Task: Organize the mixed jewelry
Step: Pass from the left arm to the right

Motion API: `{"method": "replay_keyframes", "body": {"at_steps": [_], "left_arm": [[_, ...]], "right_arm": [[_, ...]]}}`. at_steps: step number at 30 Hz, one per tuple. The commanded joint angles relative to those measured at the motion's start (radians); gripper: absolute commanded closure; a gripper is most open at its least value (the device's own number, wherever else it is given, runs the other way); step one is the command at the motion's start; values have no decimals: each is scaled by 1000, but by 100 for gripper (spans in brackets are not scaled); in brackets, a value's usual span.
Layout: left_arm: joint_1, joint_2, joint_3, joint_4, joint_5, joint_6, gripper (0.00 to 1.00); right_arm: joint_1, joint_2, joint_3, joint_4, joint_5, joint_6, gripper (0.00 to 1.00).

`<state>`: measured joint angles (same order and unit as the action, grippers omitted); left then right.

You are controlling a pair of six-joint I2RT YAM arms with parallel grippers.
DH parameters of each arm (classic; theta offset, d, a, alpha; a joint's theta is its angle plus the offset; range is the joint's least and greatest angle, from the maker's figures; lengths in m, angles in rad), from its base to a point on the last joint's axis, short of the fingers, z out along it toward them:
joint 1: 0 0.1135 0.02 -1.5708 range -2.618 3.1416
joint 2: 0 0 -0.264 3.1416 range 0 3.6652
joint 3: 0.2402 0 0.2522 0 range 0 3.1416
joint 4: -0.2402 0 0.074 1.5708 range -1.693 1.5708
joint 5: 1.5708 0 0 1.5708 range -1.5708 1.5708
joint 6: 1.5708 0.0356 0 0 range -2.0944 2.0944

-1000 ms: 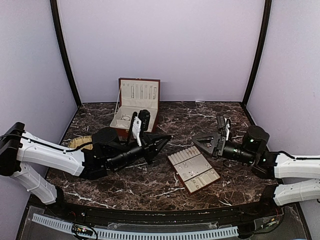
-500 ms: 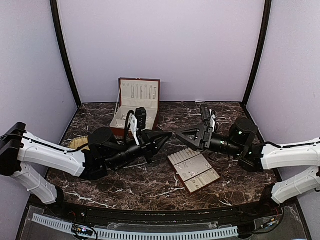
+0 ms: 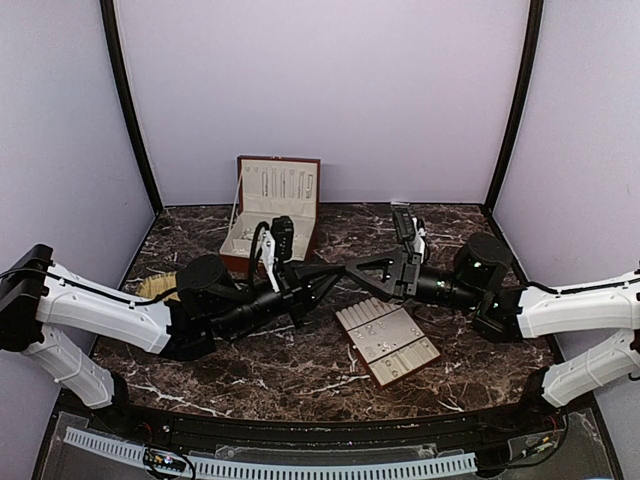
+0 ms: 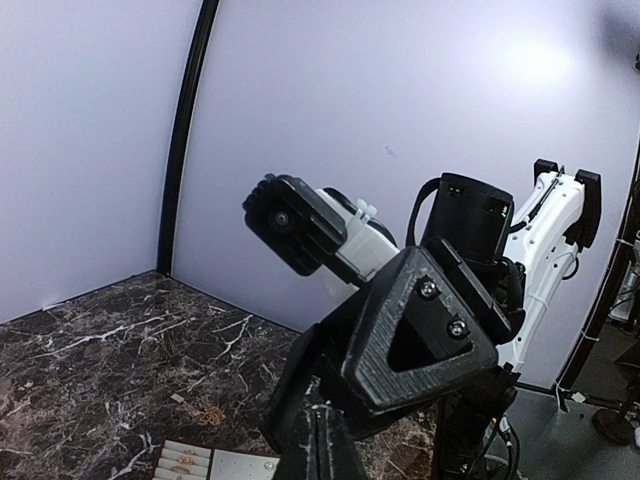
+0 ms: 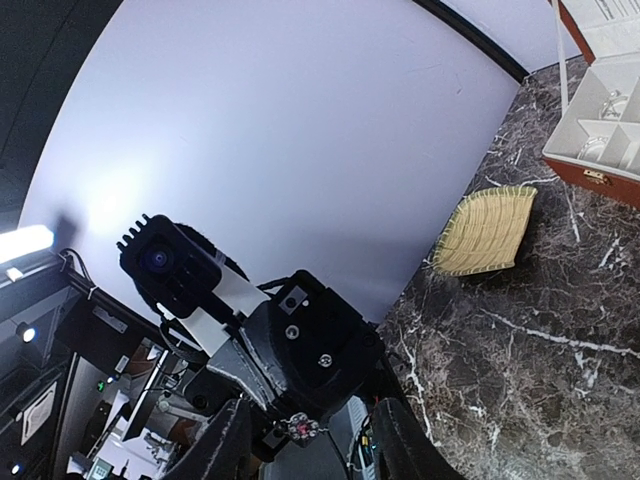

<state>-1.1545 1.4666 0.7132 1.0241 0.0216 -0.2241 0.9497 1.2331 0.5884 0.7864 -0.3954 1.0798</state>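
My left gripper [image 3: 334, 275] is shut on a small silvery jewelry piece with a red centre [image 5: 303, 428], held above the table. My right gripper [image 3: 352, 267] is open. Its fingertips [image 5: 228, 448] stand either side of the left gripper's tip and the piece, not closed on them. In the left wrist view my own fingers [image 4: 322, 445] are pressed together and the piece is hidden. The right gripper's finger [image 4: 425, 330] fills the middle of that view. More silvery pieces [image 5: 607, 104] lie in the open red-brown box [image 3: 300, 232].
The cream slotted tray with a brown rim [image 3: 420, 365] lies on the marble just right of and below the meeting grippers, with small rings in its slots [image 4: 185, 460]. The woven mat [image 3: 158, 287] lies at the left, partly under the left arm. A small gold piece [image 4: 211, 415] lies loose on the table.
My right gripper has swung left and up from beside the tray to meet the left gripper's tip. The left gripper has stayed nearly still, shut.
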Motion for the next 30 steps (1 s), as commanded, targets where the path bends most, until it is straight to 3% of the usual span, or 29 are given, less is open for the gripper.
{"method": "replay_keyframes", "body": {"at_steps": [1,30], "left_arm": [[-2,1,-12,43,6,-10,100],[-2,26,-8,45,22,-12,100]], "right_arm": [[11,-2,28,52,-20,-2,60],[12,-15,6,52,2,5,81]]}}
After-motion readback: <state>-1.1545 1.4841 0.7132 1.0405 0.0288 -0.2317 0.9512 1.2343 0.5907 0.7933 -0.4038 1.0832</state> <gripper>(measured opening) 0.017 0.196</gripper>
